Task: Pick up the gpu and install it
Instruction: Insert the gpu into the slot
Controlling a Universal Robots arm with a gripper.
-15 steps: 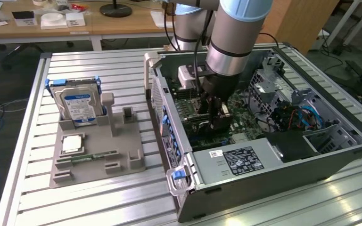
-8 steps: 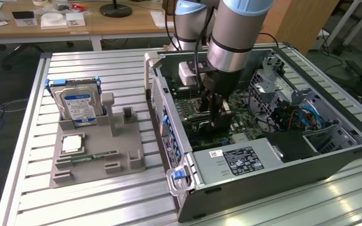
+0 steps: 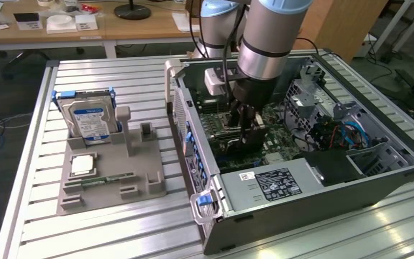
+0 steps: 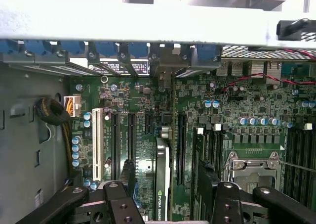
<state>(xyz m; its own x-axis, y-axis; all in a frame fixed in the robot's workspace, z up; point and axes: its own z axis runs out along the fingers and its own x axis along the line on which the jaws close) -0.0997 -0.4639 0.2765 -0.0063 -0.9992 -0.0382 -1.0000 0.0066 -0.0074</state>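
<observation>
The gripper (image 4: 165, 204) hangs at the end of an arm (image 3: 268, 48) that drops almost straight down into the open computer case (image 3: 379, 178), its silver forearm upright and the black wrist section just above the motherboard (image 4: 256, 110). Its jaws are spread wide, and the two black finger linkages in the wrist view stand apart, one on each side of the gpu (image 4: 162, 184). The card stands on its edge between them, reaching from the gripper toward the case's rear wall, over one of the long black expansion slots. The pictures do not settle whether the fingers touch the card, nor whether it is fully seated.

Just beside the gripper, on one side of the card, run more black slots and a white slot (image 4: 96, 145); on the other side sits the empty metal CPU socket (image 4: 254, 172). Beyond the card's far end a row of blue clips (image 4: 118, 48) lines the case's rear wall.

Well away from the arm, outside the case toward the exterior view's left, a grey holder (image 3: 110, 178) rests on the slatted metal table (image 3: 121, 237). A hard drive (image 3: 90, 120) with a blue label stands upright in it.
</observation>
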